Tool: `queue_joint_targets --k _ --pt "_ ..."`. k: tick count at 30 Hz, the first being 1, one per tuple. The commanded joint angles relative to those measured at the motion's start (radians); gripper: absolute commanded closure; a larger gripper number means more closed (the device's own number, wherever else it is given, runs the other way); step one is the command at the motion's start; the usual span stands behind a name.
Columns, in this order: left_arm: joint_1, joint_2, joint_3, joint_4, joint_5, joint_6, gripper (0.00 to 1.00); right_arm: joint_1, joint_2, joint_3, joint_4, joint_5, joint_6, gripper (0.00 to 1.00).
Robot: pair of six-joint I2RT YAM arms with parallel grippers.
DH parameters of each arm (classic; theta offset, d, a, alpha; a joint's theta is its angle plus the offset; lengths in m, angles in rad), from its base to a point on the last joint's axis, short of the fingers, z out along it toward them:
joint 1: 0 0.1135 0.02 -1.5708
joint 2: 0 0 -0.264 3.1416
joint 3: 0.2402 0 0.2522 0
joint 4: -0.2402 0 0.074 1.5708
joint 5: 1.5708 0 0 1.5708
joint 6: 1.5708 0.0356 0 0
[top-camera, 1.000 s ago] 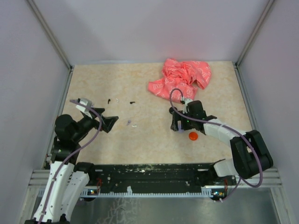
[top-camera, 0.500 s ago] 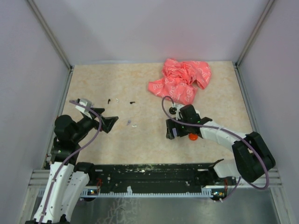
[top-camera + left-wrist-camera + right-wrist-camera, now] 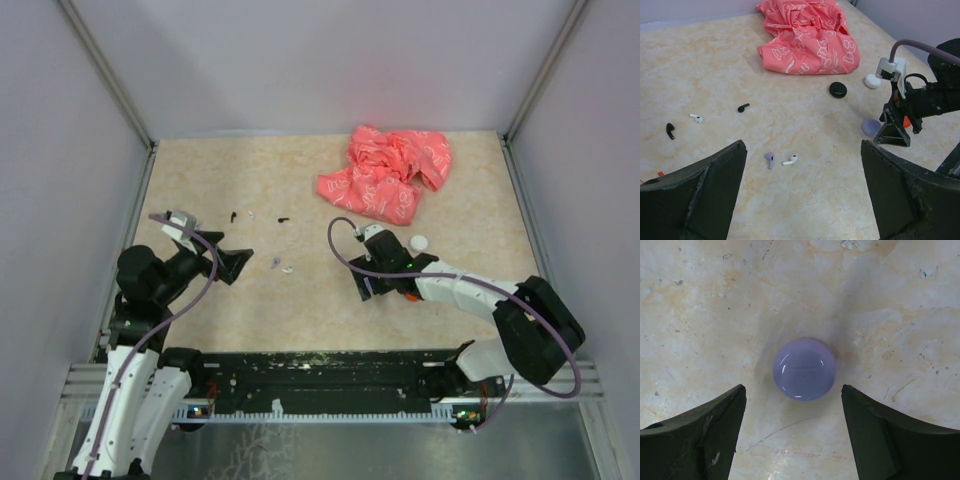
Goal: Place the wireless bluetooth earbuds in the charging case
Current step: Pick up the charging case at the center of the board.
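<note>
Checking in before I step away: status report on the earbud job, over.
Left gripper open, hovering. Right gripper open, straddling the purple case, not gripping. Earbuds loose on table. Nothing blocking.

Six tiny plastic earbuds lie loose: two black earbuds (image 3: 670, 130) (image 3: 743, 107), two white earbuds (image 3: 696, 118) (image 3: 790, 160), one pale purple earbud (image 3: 769, 159), one orange earbud (partly hidden). Four round, glossy pebble-shaped cases: one black case (image 3: 838, 89), one white case (image 3: 871, 81), one pale purple case (image 3: 804, 369), one orange case (image 3: 409, 295) (mostly hidden, only a sliver shows). One crumpled coral-pink printed cloth (image 3: 805, 37).
</note>
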Motion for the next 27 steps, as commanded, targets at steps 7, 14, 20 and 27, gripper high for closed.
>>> queue_joint_targets --k 7,14,20,27 --pt "0.008 0.009 0.025 0.027 0.033 -0.002 0.00 0.066 0.095 0.081 0.053 0.114 0.001 0.32" --pt "0.007 0.014 0.019 0.036 0.048 -0.013 0.00 0.084 0.118 0.080 0.043 0.135 0.021 0.39" --pt "0.009 0.031 0.009 0.061 0.087 -0.055 0.01 0.090 0.125 0.071 0.048 0.131 0.025 0.40" --pt "0.008 0.112 0.006 0.068 0.173 -0.118 0.05 0.106 0.118 0.071 0.047 0.122 0.008 0.42"
